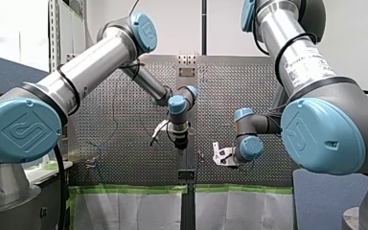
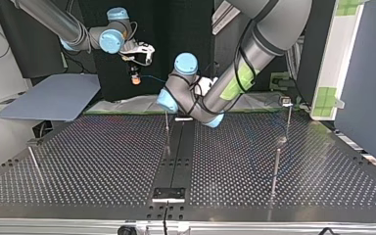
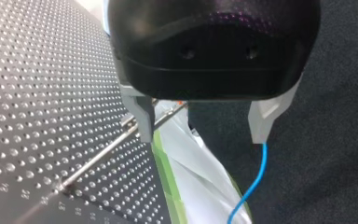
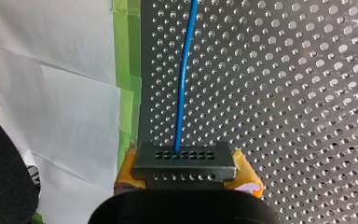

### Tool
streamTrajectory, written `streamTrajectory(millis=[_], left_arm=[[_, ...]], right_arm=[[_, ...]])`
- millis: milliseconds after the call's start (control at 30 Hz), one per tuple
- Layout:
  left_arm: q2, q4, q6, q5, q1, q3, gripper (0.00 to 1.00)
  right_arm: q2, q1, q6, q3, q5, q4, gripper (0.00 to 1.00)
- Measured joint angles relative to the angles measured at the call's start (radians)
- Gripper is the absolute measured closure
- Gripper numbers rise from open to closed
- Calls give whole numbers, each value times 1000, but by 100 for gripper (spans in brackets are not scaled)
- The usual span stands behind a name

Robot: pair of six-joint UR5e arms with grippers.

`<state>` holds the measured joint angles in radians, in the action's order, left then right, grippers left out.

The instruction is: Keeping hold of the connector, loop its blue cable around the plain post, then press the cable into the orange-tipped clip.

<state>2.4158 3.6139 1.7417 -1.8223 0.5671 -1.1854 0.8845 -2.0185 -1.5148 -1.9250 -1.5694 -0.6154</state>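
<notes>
My right gripper (image 4: 186, 178) is shut on a grey connector (image 4: 184, 161) between its yellow pads (image 4: 247, 177). The blue cable (image 4: 182, 93) leaves the connector and runs out over the perforated table (image 4: 284, 93). In the top view this gripper (image 2: 136, 77) hangs above the table's far edge. My left gripper (image 3: 203, 137) is open, with nothing between its pale fingers (image 3: 144, 122). A stretch of blue cable (image 3: 251, 184) hangs beyond it. A thin metal post (image 3: 98, 158) with an orange spot at its tip stands past one finger. In the front view, my left gripper (image 1: 181, 143) is near the middle seam.
Several thin posts stand on the table, one near the middle (image 2: 167, 129) and two at the top view's right (image 2: 275, 171), one of which carries a small head (image 2: 287, 102). Green tape and white sheeting (image 4: 74, 93) line the table's edge.
</notes>
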Motion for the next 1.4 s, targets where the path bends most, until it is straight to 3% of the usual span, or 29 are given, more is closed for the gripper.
streamTrajectory(millis=[600, 833, 1000, 1400], left_arm=[[117, -31, 0, 60, -3, 21, 0], [128, -84, 39, 95, -3, 30, 0], [146, -111, 50, 99, -3, 30, 0], [252, -163, 52, 108, 1, 33, 0]], right_arm=[[0, -4, 10, 7, -3, 19, 100], [0, -7, 11, 8, -3, 20, 100], [0, -8, 11, 8, -4, 20, 100], [0, -8, 11, 8, -5, 20, 100]])
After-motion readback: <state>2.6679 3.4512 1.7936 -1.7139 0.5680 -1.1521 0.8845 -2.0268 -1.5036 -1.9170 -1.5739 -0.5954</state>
